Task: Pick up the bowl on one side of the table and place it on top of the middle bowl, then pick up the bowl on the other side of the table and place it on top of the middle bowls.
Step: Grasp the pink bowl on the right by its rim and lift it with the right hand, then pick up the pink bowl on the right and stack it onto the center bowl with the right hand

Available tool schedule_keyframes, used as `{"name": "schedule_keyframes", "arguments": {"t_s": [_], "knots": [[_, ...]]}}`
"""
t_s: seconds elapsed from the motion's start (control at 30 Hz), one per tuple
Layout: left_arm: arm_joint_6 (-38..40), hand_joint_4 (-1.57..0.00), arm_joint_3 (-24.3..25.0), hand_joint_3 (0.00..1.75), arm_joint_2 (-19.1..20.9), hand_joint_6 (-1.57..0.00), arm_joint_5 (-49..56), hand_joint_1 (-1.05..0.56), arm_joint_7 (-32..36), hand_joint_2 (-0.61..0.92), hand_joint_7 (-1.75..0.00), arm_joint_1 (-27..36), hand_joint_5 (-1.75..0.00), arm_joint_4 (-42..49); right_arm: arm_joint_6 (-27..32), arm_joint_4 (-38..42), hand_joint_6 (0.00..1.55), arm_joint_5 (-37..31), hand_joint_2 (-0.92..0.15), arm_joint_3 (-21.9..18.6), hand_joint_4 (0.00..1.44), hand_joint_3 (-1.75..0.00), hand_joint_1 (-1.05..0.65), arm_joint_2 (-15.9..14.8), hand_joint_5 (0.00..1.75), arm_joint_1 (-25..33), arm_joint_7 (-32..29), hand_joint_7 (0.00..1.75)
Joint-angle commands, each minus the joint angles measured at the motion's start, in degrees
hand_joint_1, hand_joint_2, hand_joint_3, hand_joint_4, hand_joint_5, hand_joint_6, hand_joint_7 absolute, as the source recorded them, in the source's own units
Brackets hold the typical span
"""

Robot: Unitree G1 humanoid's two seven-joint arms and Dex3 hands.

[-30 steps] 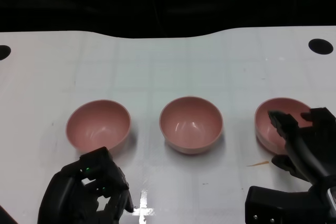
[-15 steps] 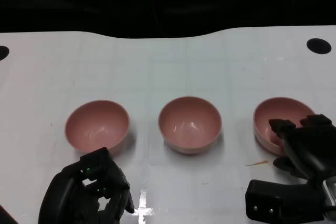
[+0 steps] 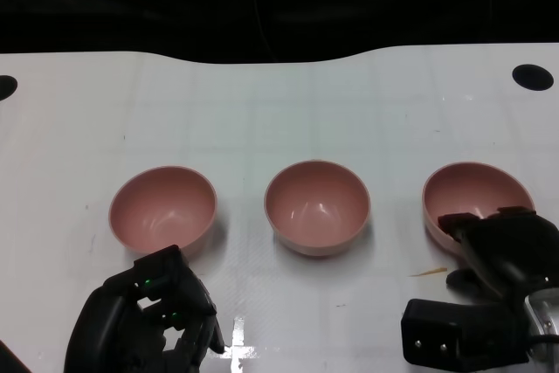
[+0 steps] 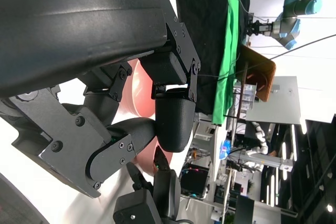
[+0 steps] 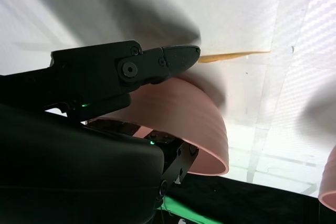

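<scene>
Three pink bowls in a row on the white table [image 3: 288, 102].
The left hand [image 3: 148, 321], fingers curled on nothing, sits near the left bowl [image 3: 162, 209]; the middle bowl [image 3: 317, 207] stands alone; the right hand [image 3: 498, 246] is closing on the right bowl [image 3: 472, 194] at its near rim.

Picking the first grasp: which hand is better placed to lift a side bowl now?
Right, likely. The right hand is already at the right bowl, fingers around its rim. The left hand sits curled short of the left bowl.
</scene>
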Motion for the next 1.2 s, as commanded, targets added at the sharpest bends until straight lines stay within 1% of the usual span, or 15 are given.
{"name": "schedule_keyframes", "arguments": {"t_s": [0.03, 0.07, 0.13, 0.2, 0.27, 0.33, 0.37, 0.4, 0.53, 0.6, 0.7, 0.83, 0.87, 1.0, 1.2], "knots": [[-0.3, -0.83, 0.1, 1.15, 0.4, -0.83, 0.1, -0.46, 0.4, 0.39, -1.4, 0.2, -1.7, -0.1, -4.2, 4.9, 0.9, 2.7, -0.92, -0.7, 0.88, -0.04, -0.25, -1.4, 0.62, -2.4, -7.0, 0.06], [-0.3, -0.83, 0.1, 1.14, 0.4, -0.83, 0.2, -0.46, 0.4, 0.39, -1.4, 0.2, -1.7, -0.1, -5.5, 6.6, 1.06, 3.4, -0.92, -0.7, 0.89, -0.04, -0.22, -1.5, 0.95, -3.0, -8.9, 0.08], [-0.1, -0.83, 0.2, 1.14, 0.4, -0.83, 0.1, -0.46, 0.6, 0.39, -1.4, 0.2, -1.7, -0.2, -8.3, 10.6, 1.18, 5.3, -0.92, -1.0, 0.83, -0.05, -0.23, -1.5, 1.45, -4.6, -12.9, 0.08], [0.1, -0.83, 0.2, 1.13, 0.4, -0.83, 0.2, -0.47, 0.7, 0.4, -1.4, 0.3, -1.7, -0.4, -10.2, 13.8, 1.24, 6.4, -0.92, -0.8, 0.89, -0.1, -0.26, -1.6, 1.68, -6.2, -15.6, 0.09], [-0.1, -0.83, 0.2, 1.12, 0.5, -0.83, 0.4, -0.47, 0.6, 0.4, -1.4, 0.3, -1.7, -0.3, -11.1, 15.7, 1.3, 6.9, -0.92, -0.5, 0.93, -0.11, -0.24, -1.7, 1.73, -7.4, -17.3, 0.13], [0.0, -0.82, 0.2, 1.12, 0.5, -0.83, 0.3, -0.47, 0.6, 0.41, -1.4, 0.2, -1.7, -0.3, -12.0, 16.9, 1.0, 7.2, -0.86, -0.3, 0.94, -0.26, -0.21, -1.9, 1.74, -8.2, -19.1, 0.94], [0.1, -0.82, 0.2, 1.12, 0.5, -0.83, 0.3, -0.47, 0.6, 0.41, -1.41, 0.3, -1.7, -0.3, -12.4, 17.2, 0.89, 7.2, -0.84, -0.2, 0.94, -0.29, -0.22, -2.0, 1.74, -8.7, -20.4, 1.18], [0.1, -0.82, 0.1, 1.12, 0.5, -0.83, 0.3, -0.47, 0.6, 0.41, -1.41, 0.3, -1.7, -0.4, -12.6, 17.6, 0.82, 7.1, -0.85, -0.1, 0.94, -0.33, -0.26, -2.0, 1.75, -9.0, -21.4, 1.33], [0.0, -0.83, 0.2, 1.13, 0.4, -0.83, 0.0, -0.46, 0.4, 0.41, -1.4, 0.3, -1.7, -0.2, -13.5, 17.0, 0.74, 8.2, -0.82, -0.6, 0.92, -0.35, -0.27, -1.7, 1.75, -9.8, -23.9, 1.5], [0.2, -0.83, 0.2, 1.12, 0.3, -0.83, -0.3, -0.46, 0.4, 0.4, -1.4, 0.2, -1.69, -0.2, -14.7, 16.5, 0.69, 9.0, -0.83, -0.9, 0.93, -0.37, -0.28, -1.6, 1.75, -10.0, -25.5, 1.69], [0.2, -0.83, 0.2, 1.12, 0.3, -0.84, -0.1, -0.46, 0.6, 0.4, -1.39, 0.3, -1.69, -0.3, -16.8, 14.5, 0.72, 9.1, -0.81, -0.8, 0.95, -0.4, -0.27, -1.7, 1.75, -10.2, -28.4, 1.74], [0.4, -0.83, 0.1, 1.13, 0.4, -0.84, -0.1, -0.46, 0.5, 0.4, -1.39, 0.4, -1.69, -0.5, -18.4, 9.5, 0.75, 9.6, -0.51, -0.9, 0.98, -0.92, -0.23, -1.5, 1.75, -9.6, -28.7, 1.73], [0.2, -0.83, 0.1, 1.13, 0.4, -0.83, 0.1, -0.46, 0.6, 0.4, -1.39, 0.4, -1.69, -0.4, -18.8, 8.2, 0.75, 9.5, -0.48, -0.8, 0.98, -0.97, -0.23, -1.4, 1.75, -9.4, -28.7, 1.74], [-0.2, -0.82, 0.1, 1.13, 0.5, -0.83, 0.6, -0.46, 0.6, 0.41, -1.4, 0.3, -1.7, -0.2, -21.8, 3.4, 0.76, 10.5, -0.38, -0.5, 0.99, -1.1, -0.21, -1.2, 1.75, -8.6, -27.5, 1.75], [0.0, -0.81, 0.2, 1.12, 0.5, -0.83, 0.5, -0.46, 0.6, 0.42, -1.4, 0.3, -1.69, -0.2, -25.4, -0.7, 0.77, 10.2, -0.33, 1.0, 1.0, -1.14, -0.2, -0.3, 1.75, -8.5, -26.0, 1.75]]}}
